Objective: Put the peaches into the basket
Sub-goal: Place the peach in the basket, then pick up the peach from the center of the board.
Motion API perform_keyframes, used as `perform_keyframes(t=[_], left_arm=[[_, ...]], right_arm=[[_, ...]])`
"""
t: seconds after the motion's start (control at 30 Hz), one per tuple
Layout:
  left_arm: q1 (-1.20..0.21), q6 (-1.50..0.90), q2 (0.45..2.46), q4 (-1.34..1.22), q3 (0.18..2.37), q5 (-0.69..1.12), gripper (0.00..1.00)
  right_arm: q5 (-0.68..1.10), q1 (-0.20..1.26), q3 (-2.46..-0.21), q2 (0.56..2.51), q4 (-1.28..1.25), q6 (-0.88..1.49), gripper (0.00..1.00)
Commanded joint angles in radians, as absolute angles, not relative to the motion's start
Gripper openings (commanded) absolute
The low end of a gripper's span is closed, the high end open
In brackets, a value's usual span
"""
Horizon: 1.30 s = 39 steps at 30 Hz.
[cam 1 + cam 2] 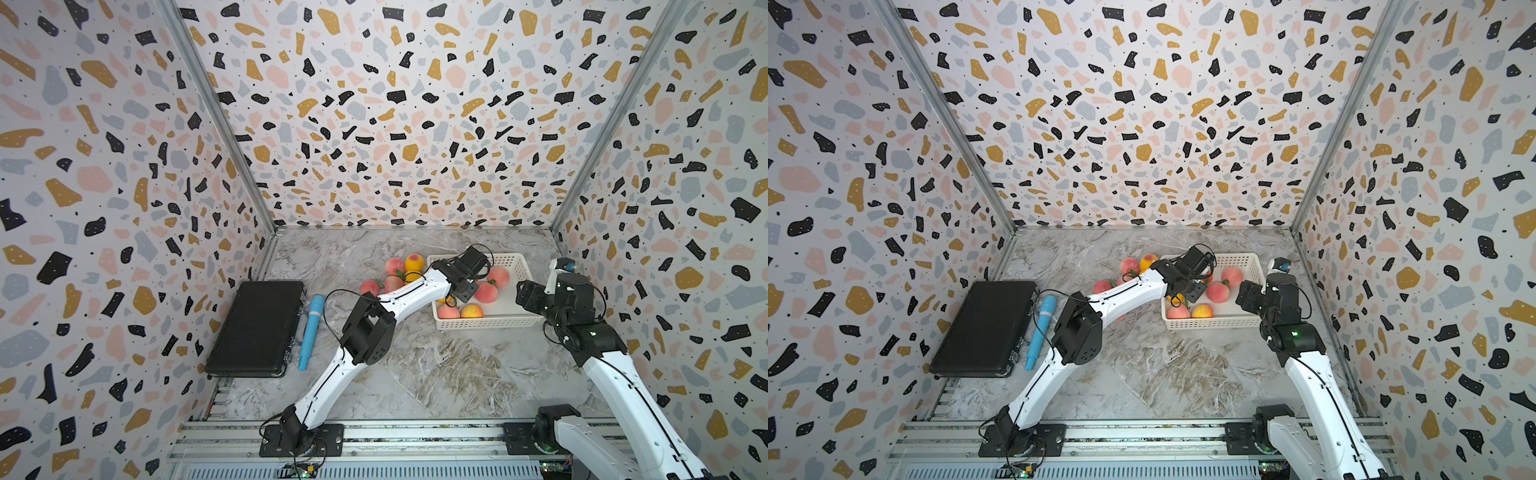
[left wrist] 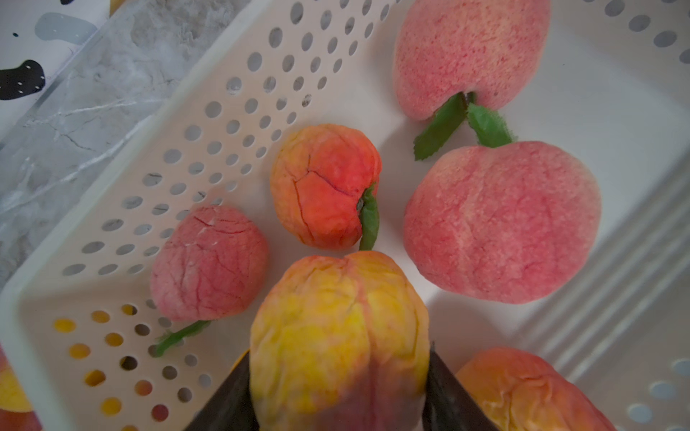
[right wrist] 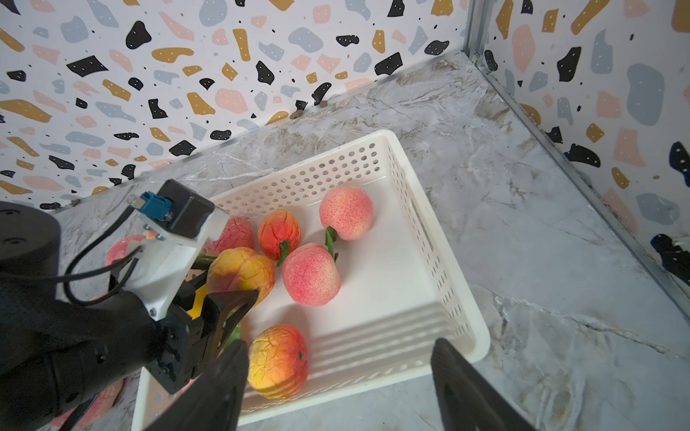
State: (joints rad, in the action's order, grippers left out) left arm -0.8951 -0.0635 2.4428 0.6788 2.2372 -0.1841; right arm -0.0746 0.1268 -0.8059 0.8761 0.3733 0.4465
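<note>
Table (image 1: 415, 365): grey marble, walled on three sides by speckled panels.

Left arm (image 1: 332, 374): reaches from the near rail across the table to the basket's left side.

Right arm (image 1: 623, 386): stands right of the basket, wrist bent toward it.

Box (image 1: 255, 328): black, flat, closed. Lies at the table's left edge.

Basket (image 1: 490, 322): white, with perforated walls. Sits right of centre toward the back, well apart from the box.

Tool (image 1: 309, 332): blue, cylindrical. Lies just beside the box's right edge, roughly parallel to it.

Loose peaches (image 1: 395, 266): a cluster of about five on the table, just beside the basket's far left corner, partly under the left arm.

Stowed peaches (image 3: 311, 274): five on the basket floor in the right wrist view.
- Two pink ones with green leaves, close together mid-floor.
- An orange-red one and a wrinkled pink one toward the far left.
- A yellow-orange one by the near wall.
- In a top view, a sixth peach (image 1: 448, 311), pink, against the yellow-orange one.

Held peach (image 2: 336, 317): yellow-orange, wrinkled. Hangs within the basket's outline by its left wall; contact with the floor not discernible.

Left gripper (image 2: 338, 358): clamps the held peach, one dark finger on either flank.

Right gripper (image 3: 339, 345): spread wide, nothing grasped. Hovers at the basket's right wall.
</note>
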Motion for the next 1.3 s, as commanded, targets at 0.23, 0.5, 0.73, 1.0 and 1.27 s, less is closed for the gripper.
perform_keyframes(t=[0.23, 0.5, 0.73, 1.0, 1.27], left_arm=[[-0.919, -0.088, 2.42, 0.696, 2.269, -0.146, 0.78], [-0.917, -0.104, 2.301, 0.696, 2.238, -0.118, 0.82], [-0.843, -0.103, 2.08, 0.7, 2.052, -0.084, 0.83], [-0.541, -0.197, 1.787, 0.657, 1.723, 0.149, 0.85], [-0.231, -0.257, 1.57, 0.601, 1.478, 0.291, 0.86]], right_arm=[[-0.038, 0.125, -0.833, 0.888, 0.383, 0.453, 0.79], [0.021, 0.126, -0.835, 0.893, 0.372, 0.424, 0.81], [0.101, 0.124, -0.858, 0.903, 0.397, 0.357, 0.84], [0.29, 0.125, -0.881, 0.977, 0.391, 0.346, 0.87], [0.339, 0.16, -0.918, 1.031, 0.425, 0.338, 0.83]])
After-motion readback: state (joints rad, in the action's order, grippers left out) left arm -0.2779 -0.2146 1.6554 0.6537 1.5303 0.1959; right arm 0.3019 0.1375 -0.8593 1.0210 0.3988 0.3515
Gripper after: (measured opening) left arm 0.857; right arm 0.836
